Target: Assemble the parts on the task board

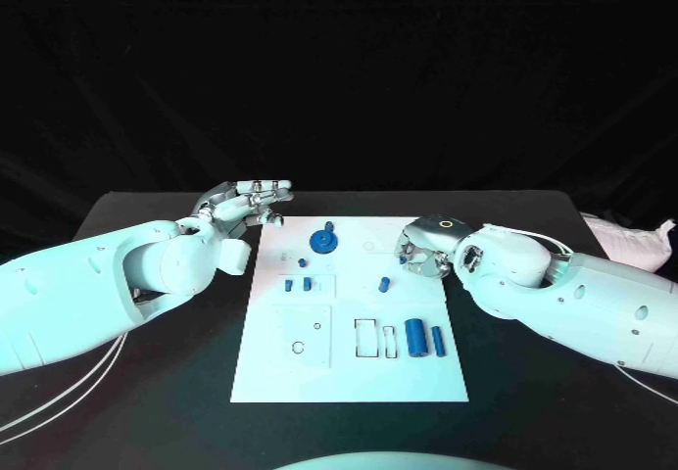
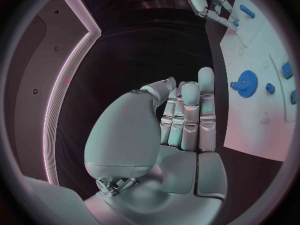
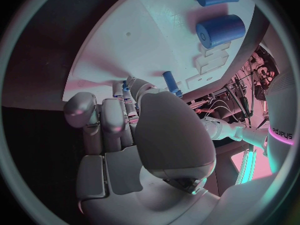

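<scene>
The board (image 1: 354,362) lies long-ways down the middle of the black table (image 1: 537,392), its short edges toward and away from the robot. Near its far edge a blue gear (image 1: 323,240) lies flat. Toward the near right corner a thick cylinder (image 1: 415,337) and a thinner pin (image 1: 438,340) lie side by side, their long axes running along the board's length. A small peg (image 1: 384,285) sits closer to the right edge around mid-board, and two more small pieces (image 1: 297,285) lie left of centre.

The left hand (image 1: 243,206) hovers at the board's far left corner; its fingers (image 2: 187,115) are held close together and partly curled, with nothing in them. The right hand (image 1: 424,250) sits over the right edge near the far end, fingers (image 3: 112,120) curled in; whether they grasp a part I cannot tell
</scene>
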Available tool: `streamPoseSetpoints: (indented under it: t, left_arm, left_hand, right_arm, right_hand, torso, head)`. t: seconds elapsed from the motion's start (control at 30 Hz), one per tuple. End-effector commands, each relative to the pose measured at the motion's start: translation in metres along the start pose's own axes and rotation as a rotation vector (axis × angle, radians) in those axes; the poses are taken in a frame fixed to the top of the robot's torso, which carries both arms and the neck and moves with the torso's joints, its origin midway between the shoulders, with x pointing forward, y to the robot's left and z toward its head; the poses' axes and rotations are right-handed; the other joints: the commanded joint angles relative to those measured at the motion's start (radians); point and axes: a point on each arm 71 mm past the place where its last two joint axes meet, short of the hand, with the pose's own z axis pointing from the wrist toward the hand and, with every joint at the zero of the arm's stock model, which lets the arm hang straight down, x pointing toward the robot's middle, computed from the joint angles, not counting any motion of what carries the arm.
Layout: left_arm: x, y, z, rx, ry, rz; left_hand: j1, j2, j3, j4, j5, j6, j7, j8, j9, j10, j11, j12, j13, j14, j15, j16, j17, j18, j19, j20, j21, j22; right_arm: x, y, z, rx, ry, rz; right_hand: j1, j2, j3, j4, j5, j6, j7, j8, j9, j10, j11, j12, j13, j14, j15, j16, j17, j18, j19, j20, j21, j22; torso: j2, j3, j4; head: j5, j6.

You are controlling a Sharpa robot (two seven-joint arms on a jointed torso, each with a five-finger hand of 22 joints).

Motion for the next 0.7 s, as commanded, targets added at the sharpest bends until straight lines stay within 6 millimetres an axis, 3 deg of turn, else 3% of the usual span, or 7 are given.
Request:
streamPoseSetpoints:
  t: [0.03,0.33,0.43,0.7]
  left_arm:
    - [0.0039,-0.0008,0.0001,0.012,0.017,-0.018]
    - [0.0052,-0.0004,0.001,0.012,0.023,-0.005]
    - [0.0057,-0.0004,0.0011,0.013,0.021,-0.002]
    - [0.0066,-0.0002,0.0016,0.013,0.019,0.002]
  left_hand:
    - [-0.011,0.0,-0.008,0.0,-0.001,-0.002,0.006,0.004,-0.001,-0.007,-0.001,0.002,0.001,-0.004,0.001,0.005,-0.001,0.011,-0.006,0.001,-0.006,-0.002]
    - [-0.01,-0.001,-0.01,-0.004,0.0,-0.008,0.008,0.002,-0.002,-0.014,0.001,0.003,0.001,-0.004,0.002,0.003,-0.005,0.011,-0.003,0.002,-0.007,-0.003]
    - [-0.008,-0.001,-0.012,-0.009,0.0,-0.014,0.01,0.0,-0.002,-0.021,0.003,0.004,0.0,-0.002,0.003,0.007,-0.003,0.011,-0.001,0.002,-0.007,-0.004]
    - [-0.006,0.0,-0.014,-0.013,0.0,-0.021,0.013,-0.001,-0.002,-0.03,0.005,0.007,-0.001,0.0,0.005,0.011,-0.001,0.011,0.004,0.004,-0.005,-0.004]
  right_arm:
    - [0.0086,0.003,0.0009,-0.005,0.045,-0.023]
    - [0.0116,0.0061,0.0033,0.005,0.043,-0.044]
    - [0.0118,0.0066,0.0039,0.006,0.039,-0.051]
    - [0.0107,0.009,0.004,0.0,0.005,-0.061]
  right_hand:
    - [-0.008,0.012,0.011,-0.003,-0.004,0.021,-0.004,0.009,0.004,0.021,-0.004,0.002,-0.009,0.024,-0.002,-0.003,-0.001,0.002,0.012,-0.001,0.005,0.008]
    - [-0.002,0.047,0.044,-0.042,-0.046,0.071,-0.019,0.026,0.016,0.081,-0.019,0.005,-0.027,0.036,-0.014,0.026,0.027,-0.006,0.036,-0.011,0.036,0.052]
    - [-0.005,0.052,0.048,-0.048,-0.055,0.074,-0.02,0.026,0.017,0.086,-0.022,0.003,-0.031,0.038,-0.015,0.031,0.032,-0.007,0.039,-0.012,0.041,0.058]
    - [-0.006,0.057,0.059,-0.073,-0.065,0.088,-0.023,0.03,0.024,0.109,-0.026,0.0,-0.037,0.04,-0.019,0.036,0.035,-0.008,0.043,-0.015,0.048,0.067]
  torso:
    - [0.0,0.0005,0.0011]
    - [0.001,0.0005,-0.0008]
    - [0.001,-0.0008,-0.0001]
    - [-0.001,0.0005,-0.0005]
  head:
    - [0.0,-0.002]
    - [0.001,-0.003]
    - [-0.001,-0.002]
    - [-0.001,-0.005]
